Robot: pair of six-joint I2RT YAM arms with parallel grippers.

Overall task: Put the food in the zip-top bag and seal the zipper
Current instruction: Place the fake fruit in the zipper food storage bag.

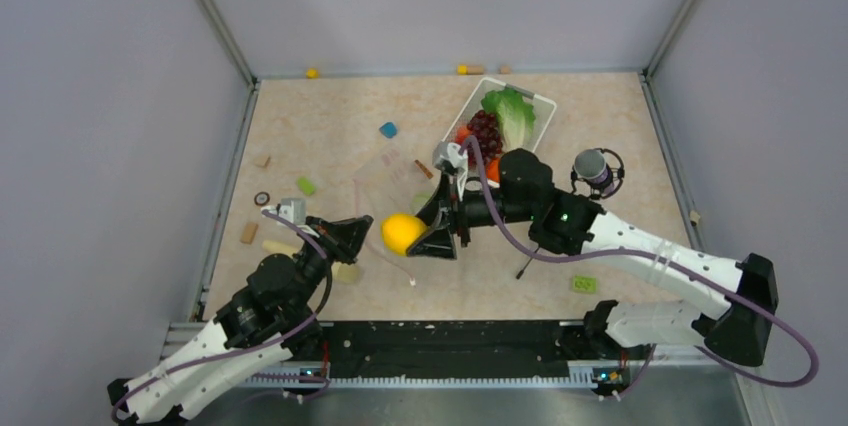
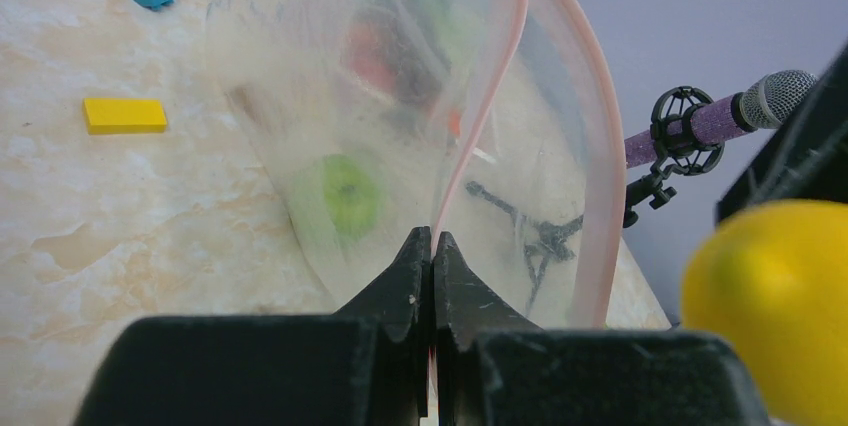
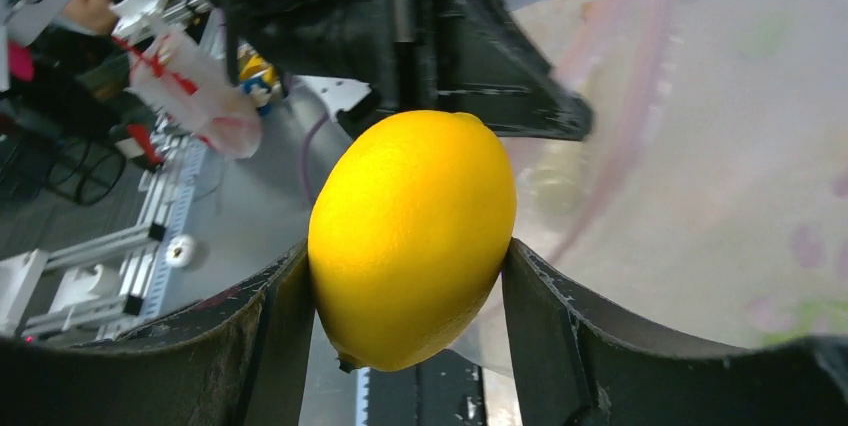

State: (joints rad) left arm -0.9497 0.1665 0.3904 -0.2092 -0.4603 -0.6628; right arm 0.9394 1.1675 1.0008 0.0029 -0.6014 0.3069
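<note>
Left jaws pinched shut on the zipper, lifting the zip-top bag mouth open ahead of them; right jaws half-wide, clamping the lemon between them, beside that mouth, likely for insertion.

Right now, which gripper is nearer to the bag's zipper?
Left. The left gripper is shut on the zipper, pinching the strip at the zip-top bag mouth. The right gripper holds the lemon close beside that mouth.
</note>
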